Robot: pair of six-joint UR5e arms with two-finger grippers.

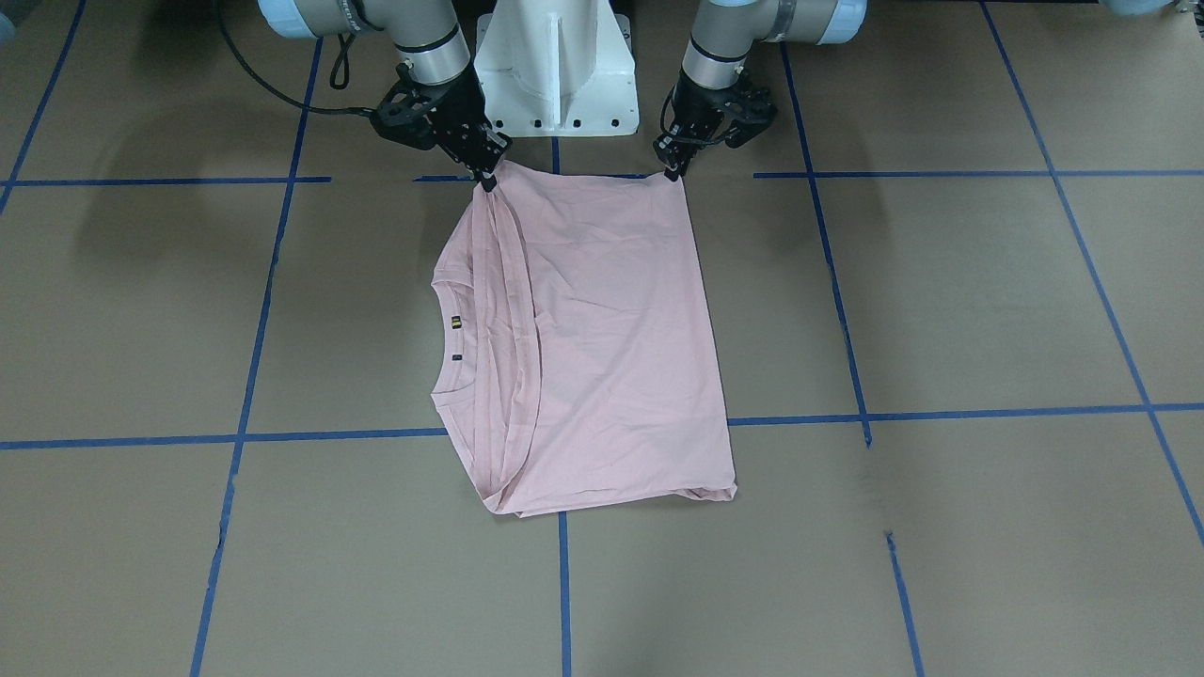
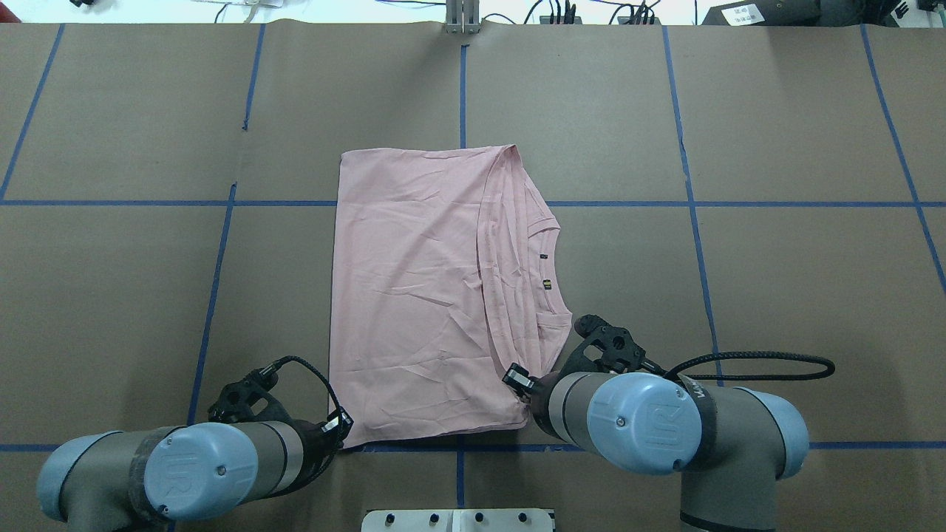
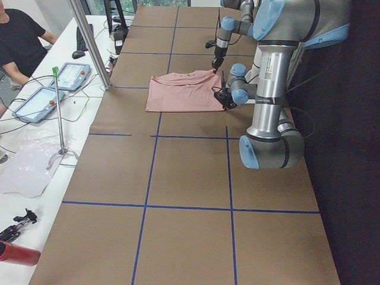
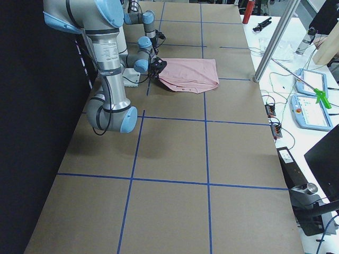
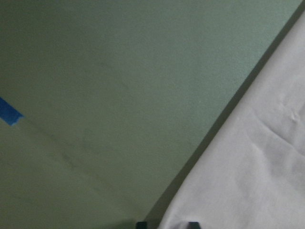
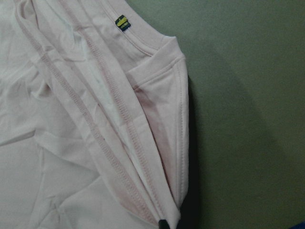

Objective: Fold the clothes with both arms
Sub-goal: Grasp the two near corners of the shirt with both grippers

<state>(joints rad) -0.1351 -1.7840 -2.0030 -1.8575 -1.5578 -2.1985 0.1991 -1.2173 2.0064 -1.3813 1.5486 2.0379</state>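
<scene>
Near the top of the front view, right hand (image 1: 489,179) clamps a corner of the shirt (image 1: 602,348) lying on the tabletop (image 1: 941,301) and left hand is closing on another, likely so its edge lifts evenly for folding.

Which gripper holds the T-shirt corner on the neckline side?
The right gripper: its corner of the T-shirt lies beside the ribbed neckline. The left gripper is closing on the plain corner, away from the neckline.

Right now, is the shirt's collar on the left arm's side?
No, the collar lies at the end of the shirt that the right gripper holds.
</scene>
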